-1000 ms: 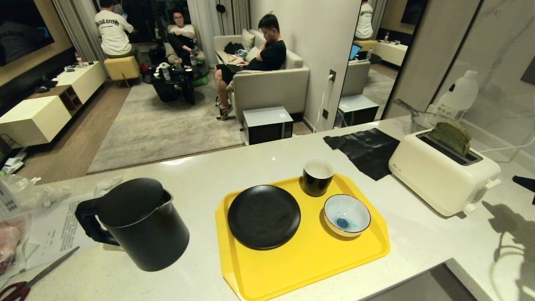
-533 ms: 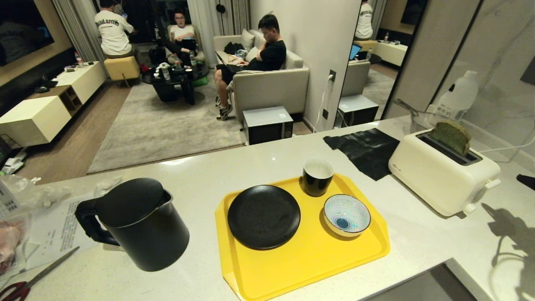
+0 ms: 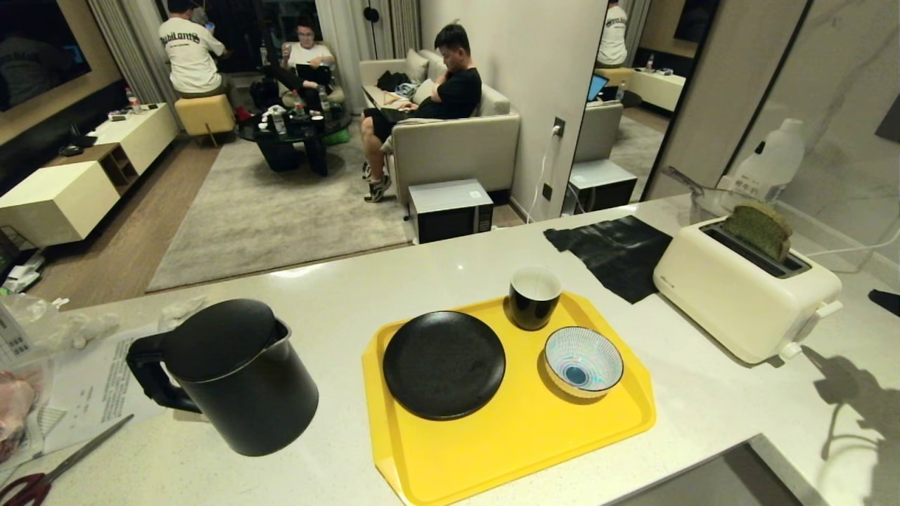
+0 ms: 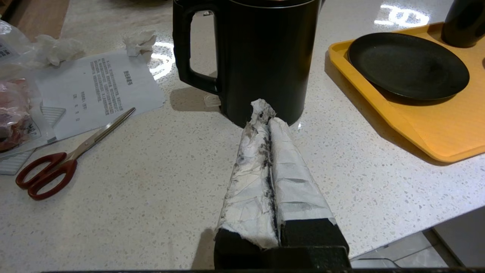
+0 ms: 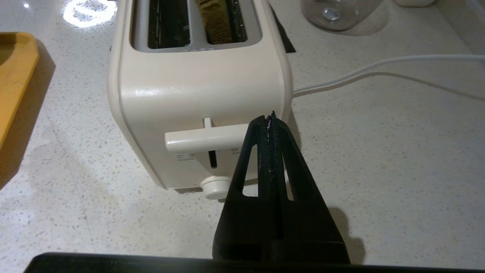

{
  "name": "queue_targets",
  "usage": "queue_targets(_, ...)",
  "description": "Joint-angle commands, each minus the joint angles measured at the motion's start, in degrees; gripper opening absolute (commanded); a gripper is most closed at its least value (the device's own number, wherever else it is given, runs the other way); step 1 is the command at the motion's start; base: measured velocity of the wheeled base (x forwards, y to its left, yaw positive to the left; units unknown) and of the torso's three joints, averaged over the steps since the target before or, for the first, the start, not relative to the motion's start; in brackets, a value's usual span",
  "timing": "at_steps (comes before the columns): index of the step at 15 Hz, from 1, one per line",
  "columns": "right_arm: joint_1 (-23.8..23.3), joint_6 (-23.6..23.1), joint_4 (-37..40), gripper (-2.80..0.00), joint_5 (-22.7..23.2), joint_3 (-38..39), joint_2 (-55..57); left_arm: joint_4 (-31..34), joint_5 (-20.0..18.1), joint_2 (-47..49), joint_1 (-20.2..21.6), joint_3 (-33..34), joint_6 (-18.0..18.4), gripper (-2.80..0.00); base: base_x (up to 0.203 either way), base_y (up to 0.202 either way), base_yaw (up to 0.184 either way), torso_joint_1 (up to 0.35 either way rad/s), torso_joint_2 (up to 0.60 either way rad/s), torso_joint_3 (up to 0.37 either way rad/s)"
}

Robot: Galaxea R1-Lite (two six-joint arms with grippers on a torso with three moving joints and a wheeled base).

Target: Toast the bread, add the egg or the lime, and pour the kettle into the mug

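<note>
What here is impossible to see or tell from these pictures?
- Kettle contents: head view, lid shut.
- Bread lower half: head and right wrist views, sunk in the toaster.
- Egg: in no view.
- Right gripper: only a dark tip at the head view's edge.
- Paper print: too small.

Head looks down across counter; right wrist close to toaster's lever end.

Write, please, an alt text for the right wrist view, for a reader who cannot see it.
The right tool, shut and empty, points at the lever on the end of a cream toaster. The bread stands in one slot; the other is empty. A white cable lies across the speckled counter.
</note>
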Motion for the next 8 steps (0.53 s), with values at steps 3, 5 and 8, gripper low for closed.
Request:
queue_targets(3, 1.71, -0.35, -0.27, -2.80, 0.25, 0.59, 0.33, 0.02, 0.01, -0.18, 0.01, 0.01, 0.04, -2.80, 0.000, 0.000, 0.000, 0.000, 0.00, 0.000)
queue_targets(5, 2.53, -0.44, -0.36, -2.80, 0.25, 0.84, 0.33, 0.02, 0.01, -0.18, -0.03, 0.01, 0.04, -2.80, 0.000, 0.000, 0.000, 0.000, 0.00, 0.000)
queue_targets(8, 3.56, -0.35, -0.28, -2.80, 0.25, 1.48, 0.33, 0.02, 0.01, -0.18, 0.01, 0.01, 0.04, -2.80, 0.000, 0.000, 0.000, 0.000, 0.00, 0.000)
